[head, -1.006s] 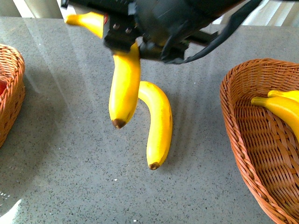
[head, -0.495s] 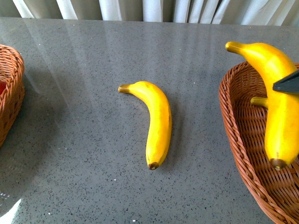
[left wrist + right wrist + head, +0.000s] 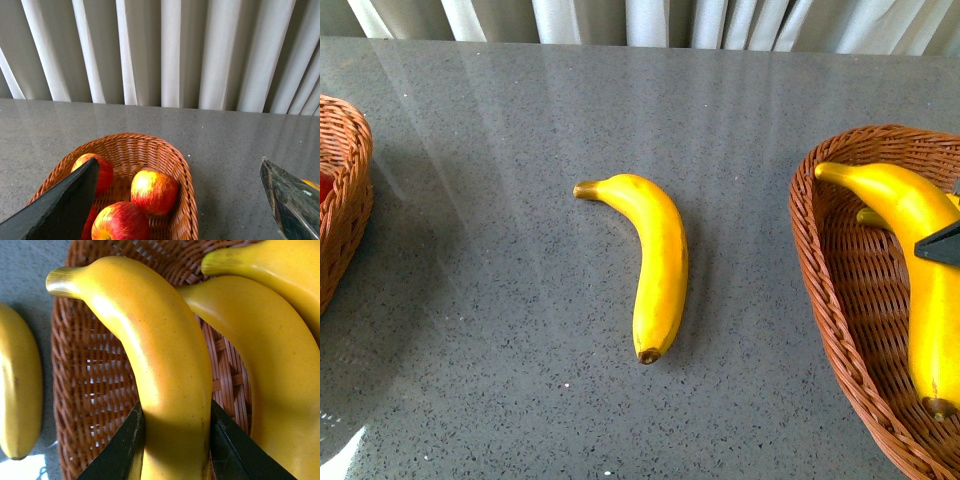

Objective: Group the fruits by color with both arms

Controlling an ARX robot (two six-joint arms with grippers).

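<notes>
One yellow banana (image 3: 655,265) lies on the grey table, mid-scene; it also shows beside the basket in the right wrist view (image 3: 17,395). My right gripper (image 3: 175,425) is shut on a second banana (image 3: 160,355), its black fingers (image 3: 122,450) pressing both sides. That banana (image 3: 920,250) hangs low inside the right wicker basket (image 3: 830,300), over two bananas lying there (image 3: 280,390). Only a black tip of the right gripper (image 3: 942,246) shows in the front view. My left gripper (image 3: 178,162) is open above the left basket (image 3: 165,150), which holds four red fruits (image 3: 154,191).
The left basket (image 3: 345,200) sits at the table's left edge, with a sliver of red inside. Pale curtains (image 3: 165,50) hang behind the table's far edge. Grey tabletop (image 3: 520,380) stretches between the two baskets around the lone banana.
The right gripper carried its banana from above the table's middle across to the right basket, then lowered it down into the basket. The banana on the table has not moved.
</notes>
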